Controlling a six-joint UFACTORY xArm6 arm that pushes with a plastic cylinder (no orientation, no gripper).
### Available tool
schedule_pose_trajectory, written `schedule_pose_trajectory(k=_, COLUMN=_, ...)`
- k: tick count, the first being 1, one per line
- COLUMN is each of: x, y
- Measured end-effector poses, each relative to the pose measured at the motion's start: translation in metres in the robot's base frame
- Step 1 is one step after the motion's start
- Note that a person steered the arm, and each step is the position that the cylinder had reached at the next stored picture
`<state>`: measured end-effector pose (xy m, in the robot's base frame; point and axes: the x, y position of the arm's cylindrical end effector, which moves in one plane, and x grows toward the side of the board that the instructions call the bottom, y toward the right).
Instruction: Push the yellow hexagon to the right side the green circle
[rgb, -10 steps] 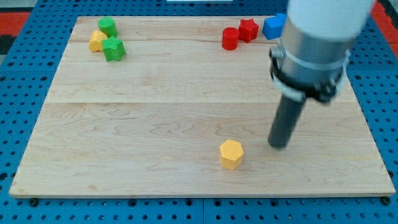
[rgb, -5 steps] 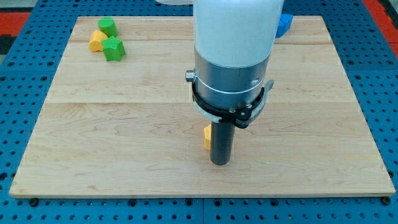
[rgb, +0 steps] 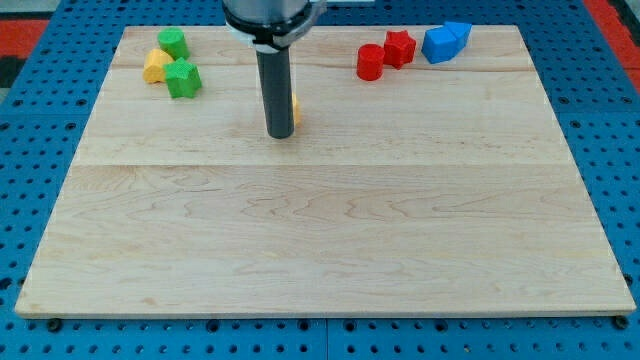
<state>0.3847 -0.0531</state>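
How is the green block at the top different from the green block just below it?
The upper green block looks smooth and rounded, sitting nearest the board's top edge; the lower green block has a bumpy, star-like outline and looks a little bigger. The upper one sits above the yellow block; the lower one sits to its right. Both are the same green and crowd that yellow block.

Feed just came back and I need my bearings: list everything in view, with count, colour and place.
Yellow hexagon: 1, yellow, upper middle, mostly hidden behind the rod.
Green blocks: 2, green, top left; second just below.
Yellow block: 1, yellow, top left, against the greens.
Red blocks: 2, red, top right of centre; second.
Blue blocks: 2, blue, top right; second.
Board: 1, wooden.
My tip: 1, dark, at the hexagon's left.
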Motion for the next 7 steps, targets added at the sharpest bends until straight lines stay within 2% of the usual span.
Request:
schedule_pose_trajectory(k=3, x=-0.090, y=-0.002)
schedule_pose_trajectory(k=5, x=-0.097, y=0.043)
schedule_pose_trajectory(k=7, x=-0.139, y=0.072)
